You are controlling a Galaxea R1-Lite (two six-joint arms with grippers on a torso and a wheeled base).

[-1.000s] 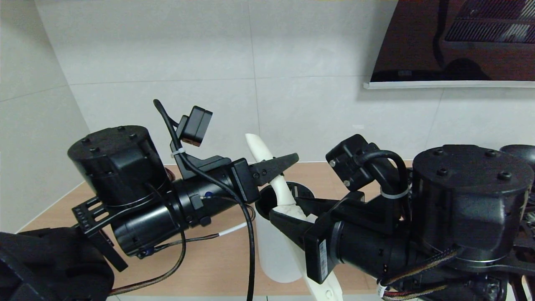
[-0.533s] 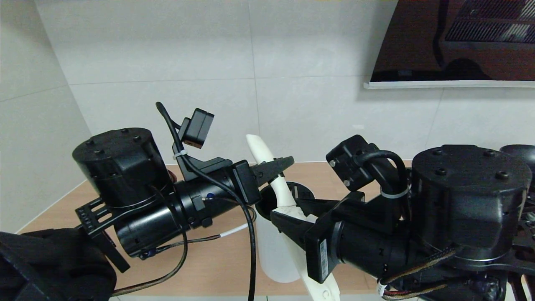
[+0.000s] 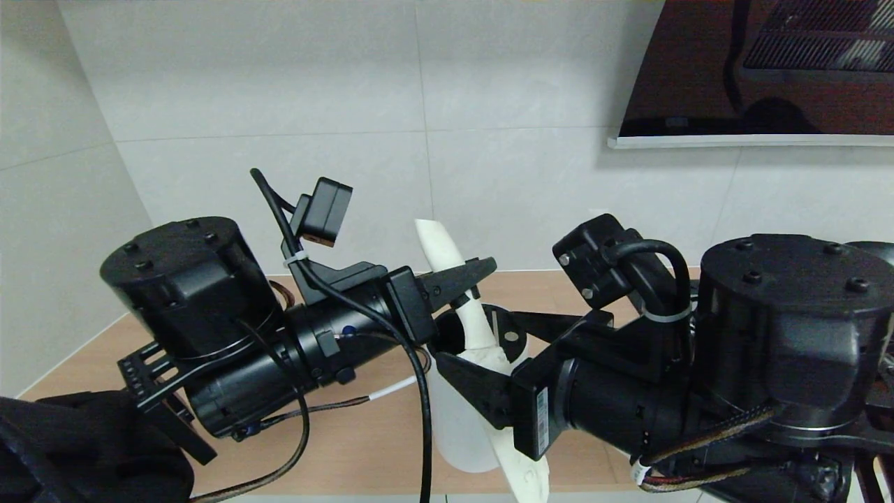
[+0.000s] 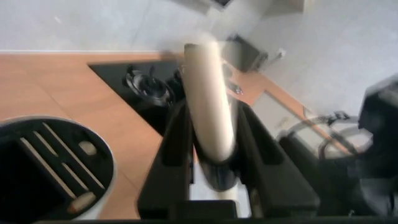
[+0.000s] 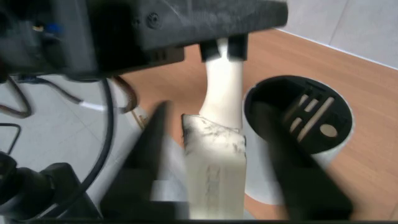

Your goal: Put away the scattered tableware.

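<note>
A cream-white utensil (image 3: 436, 244) stands almost upright over a white cylindrical holder (image 3: 457, 426) with a black slotted top, on the wooden counter. My left gripper (image 3: 469, 283) is shut on the utensil's round handle (image 4: 208, 106), fingers pressed on both sides. My right gripper (image 3: 482, 342) is open lower down, its fingers standing apart on either side of the utensil's wider part (image 5: 214, 168), which has grey marks. In the wrist views the holder's slotted top (image 4: 50, 162) (image 5: 311, 118) lies just beside the utensil.
A black cooktop (image 4: 143, 87) sits on the wooden counter (image 3: 363, 433) beyond the holder. A tiled wall rises behind, with a dark range hood (image 3: 754, 70) at the upper right. Cables hang under my left arm.
My right gripper's fingers have spread away from the utensil and the right arm has risen slightly. The left gripper has closed on the handle; the utensil's lower end swung a little left.
</note>
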